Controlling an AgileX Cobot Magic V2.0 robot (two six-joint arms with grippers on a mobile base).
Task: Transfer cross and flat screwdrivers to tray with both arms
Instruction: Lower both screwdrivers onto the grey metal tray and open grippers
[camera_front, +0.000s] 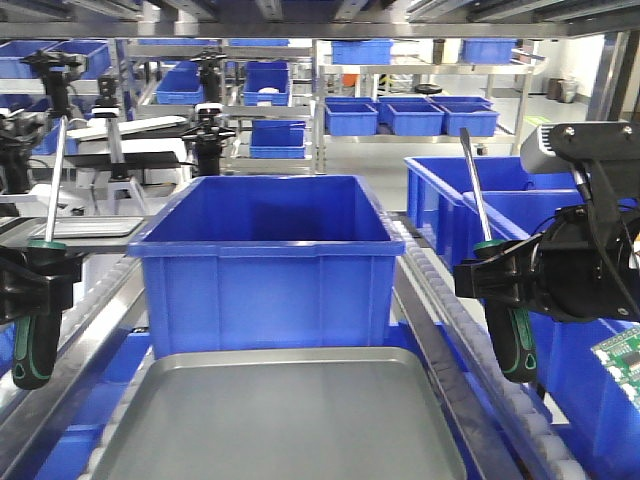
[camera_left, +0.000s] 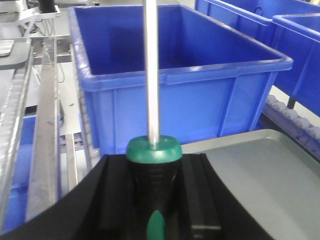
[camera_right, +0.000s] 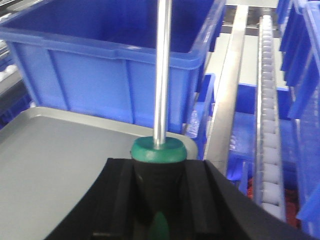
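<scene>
1. While off the tray (camera_front: 300, 425) at its 9 o'clock, left screwdriver (camera_front: 33, 345) is clenched in left gripper (camera_front: 40, 277) jaws, handle top.
2. Right screwdriver (camera_front: 516, 345): same in right gripper (camera_front: 512, 280), tray's 3 o'clock.
3. Judged light, stiff; grippy handle beats slick shaft.

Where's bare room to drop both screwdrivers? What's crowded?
The tray's visible floor is bare, bordered by the blue bin behind and conveyor rails either side. Crowded: above both rails, where left tool and right tool each clamp an upright screwdriver.
</scene>
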